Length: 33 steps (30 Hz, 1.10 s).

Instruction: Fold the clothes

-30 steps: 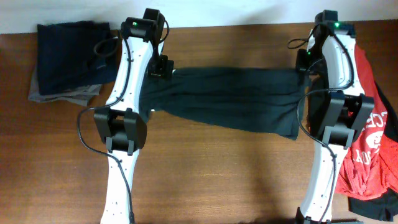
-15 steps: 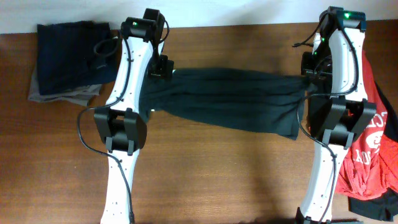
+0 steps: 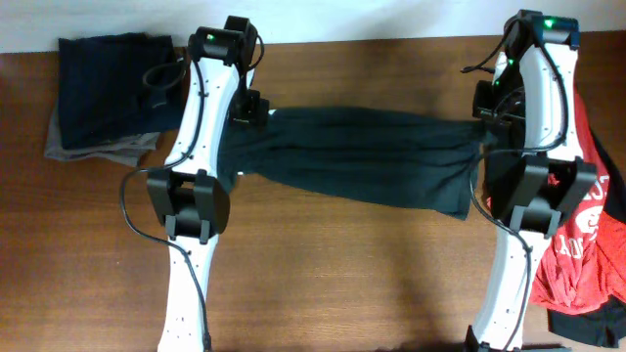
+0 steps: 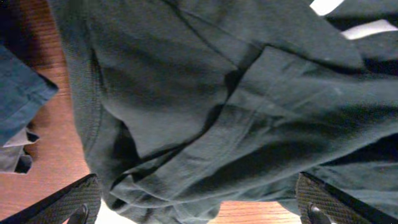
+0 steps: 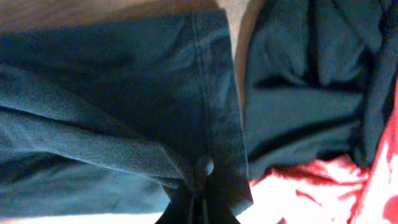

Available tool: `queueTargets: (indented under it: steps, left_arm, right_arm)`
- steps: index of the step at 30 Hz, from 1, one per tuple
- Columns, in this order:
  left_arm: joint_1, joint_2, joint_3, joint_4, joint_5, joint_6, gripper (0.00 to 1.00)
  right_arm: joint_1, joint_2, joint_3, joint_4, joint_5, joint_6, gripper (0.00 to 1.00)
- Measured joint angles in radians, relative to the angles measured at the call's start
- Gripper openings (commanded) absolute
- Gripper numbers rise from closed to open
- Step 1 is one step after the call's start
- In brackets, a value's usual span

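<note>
The charcoal-black shirt point(image 3: 362, 156) lies as a long, creased band across the middle of the table. Its left end is under my left gripper point(image 3: 250, 108). In the left wrist view that gripper point(image 4: 199, 211) stands wide open, one finger point(image 4: 68, 204) at each lower corner, with the bunched cloth point(image 4: 217, 112) between and beyond them. My right gripper point(image 3: 486, 115) is at the shirt's right end. The right wrist view shows it point(image 5: 198, 208) shut on the hemmed edge of the dark cloth point(image 5: 112, 112). A red T-shirt point(image 3: 587, 244) with white letters lies at the far right.
A stack of folded dark blue and grey clothes point(image 3: 98, 93) sits at the back left, and its corner point(image 4: 18, 93) shows in the left wrist view. Red cloth point(image 5: 323, 193) and more dark cloth point(image 5: 298, 93) lie just right of my right gripper. Bare wooden table point(image 3: 342, 284) fills the front.
My right arm has shifted a little up and toward the front, keeping hold of the shirt's right end. The left arm and the shirt's left end have stayed where they were.
</note>
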Motion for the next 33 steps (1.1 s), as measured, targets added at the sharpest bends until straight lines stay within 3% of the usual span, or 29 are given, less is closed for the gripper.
queueTargets:
  steps: [7,16,17,20,21,22,25,33]
  left_arm:
    - [0.042,0.000,0.000,0.000,-0.005,0.000,0.99]
    - [0.051,0.000,0.000,-0.001,-0.006,0.000,0.99]
    - [0.051,0.000,0.000,-0.003,-0.008,0.000,0.99]
    - [0.051,0.000,0.000,-0.022,-0.048,0.000,0.99]
    - [0.051,0.000,0.000,-0.030,-0.068,0.000,0.99]
    - [0.051,0.000,0.000,-0.035,-0.091,0.000,0.99]
    - [0.054,0.000,0.000,-0.051,-0.158,-0.011,0.99]
    - [0.059,0.000,0.000,-0.049,-0.176,-0.011,0.98]
  right_arm:
    - [0.012,-0.171,-0.194,0.002,-0.007,0.000,0.04]
    - [0.012,-0.181,-0.467,0.085,0.043,0.011,0.09]
    - [0.012,-0.181,-0.488,0.097,0.058,0.019,0.18]
    - [0.009,-0.181,-0.530,0.101,0.131,0.064,0.28]
    - [0.005,-0.181,-0.533,0.101,0.162,0.081,0.44]
    - [0.000,-0.181,-0.533,0.103,0.190,0.094,0.52]
    - [-0.025,-0.181,-0.533,0.100,0.268,0.149,0.64]
    - [-0.075,-0.181,-0.513,0.095,0.196,0.150,0.59]
